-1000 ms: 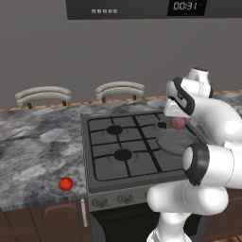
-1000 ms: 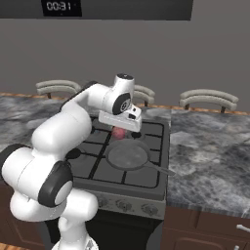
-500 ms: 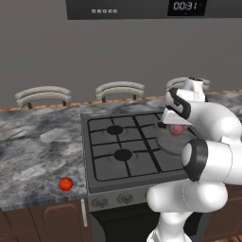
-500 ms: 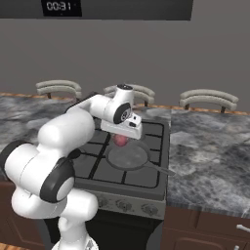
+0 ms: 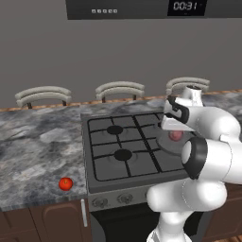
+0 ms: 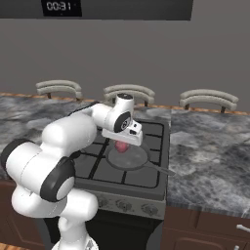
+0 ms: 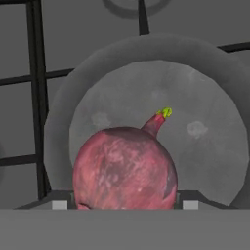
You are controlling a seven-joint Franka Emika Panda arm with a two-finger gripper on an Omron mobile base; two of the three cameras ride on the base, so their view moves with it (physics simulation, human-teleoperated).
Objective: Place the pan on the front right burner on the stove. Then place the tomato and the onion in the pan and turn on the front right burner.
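My gripper (image 6: 121,143) is shut on the onion (image 7: 124,168), a dull pinkish-purple ball with a small green-tipped sprout. The onion (image 6: 120,147) hangs just above the middle of the pan (image 6: 135,159). The dark grey pan (image 7: 195,112) rests on the front right part of the stove (image 5: 106,156), its short handle (image 6: 161,169) pointing toward the front right. The front right burner is hidden under the pan. In the left base view the onion (image 5: 176,135) shows below the hand, over the pan (image 5: 163,141). The tomato (image 5: 65,183) lies on the counter left of the stove, near the front edge.
Two bare burners (image 5: 123,154) sit on the stove's left half, with a row of knobs (image 6: 122,205) along its front. Granite counter (image 6: 210,156) runs on both sides. Three chair backs (image 5: 119,90) stand behind it. A dark appliance with a clock (image 5: 142,7) hangs above.
My gripper has come down with the onion, from well above the stove to just over the pan. The tomato and the pan have not moved.
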